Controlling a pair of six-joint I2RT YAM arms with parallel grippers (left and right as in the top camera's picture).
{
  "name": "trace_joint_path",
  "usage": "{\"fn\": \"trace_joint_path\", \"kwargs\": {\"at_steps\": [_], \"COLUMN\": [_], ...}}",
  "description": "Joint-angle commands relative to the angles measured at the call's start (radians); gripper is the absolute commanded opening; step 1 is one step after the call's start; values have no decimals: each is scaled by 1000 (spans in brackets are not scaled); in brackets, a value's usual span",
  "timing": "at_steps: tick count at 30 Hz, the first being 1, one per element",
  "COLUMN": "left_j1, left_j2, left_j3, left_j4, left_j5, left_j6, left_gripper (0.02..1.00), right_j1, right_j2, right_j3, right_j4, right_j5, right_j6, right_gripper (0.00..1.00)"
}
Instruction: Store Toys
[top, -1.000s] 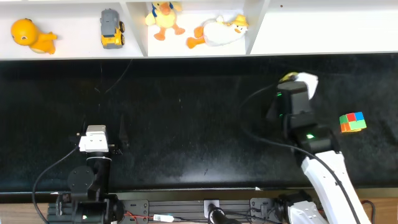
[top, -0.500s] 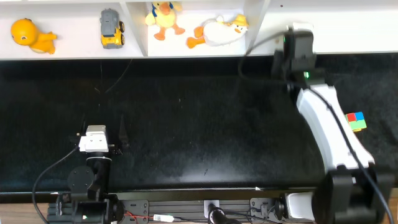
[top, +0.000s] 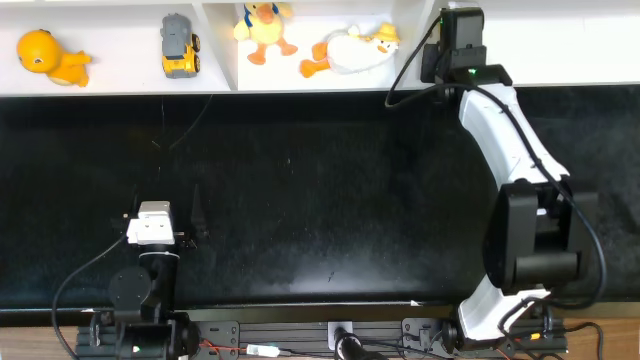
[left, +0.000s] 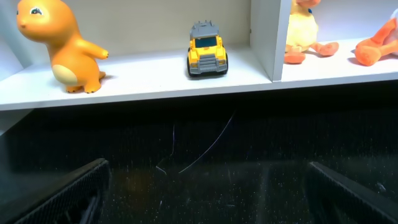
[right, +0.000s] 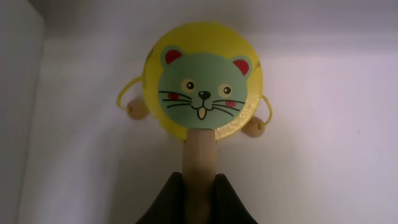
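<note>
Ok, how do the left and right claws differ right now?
The left claw is open and holds nothing; the right claw is shut on the wooden handle of the yellow rattle drum.
The left claw hangs over the black table, short of the white shelf; the right claw is up at the shelf, with the drum inside a compartment.
Both point toward the shelf.
</note>
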Motion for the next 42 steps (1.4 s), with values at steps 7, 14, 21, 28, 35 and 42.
{"fn": "trace_joint_path", "kwargs": {"at_steps": [7,14,21,28,35,42], "left_j1": [-3,-3,-3,-3,-3,-3], "left_j2": [-12,-12,-12,-12,-12,-12], "left_j3": [0,0,0,0,0,0], "left_j4": [-4,-4,-4,-4,-4,-4], "left_j5": [14,14,14,14,14,14], "left_j6": [-3,-3,-3,-3,-3,-3], "left_gripper": [998,998,998,998,998,998], "right_j1": [11,7,7,6,-31,-31], "right_j2": [4,-63,-356,-820,-1012,-1030], "right_j3": [32,16,-237,-613,-650,-650], "right_j4": [-6,-60,-109,-219,-481,-531], "right_j5": [-55,-85,-77,-12,65,65], "right_j6": [35,35,36,70,95,95], "right_gripper": [297,443,606,882,996,998]}}
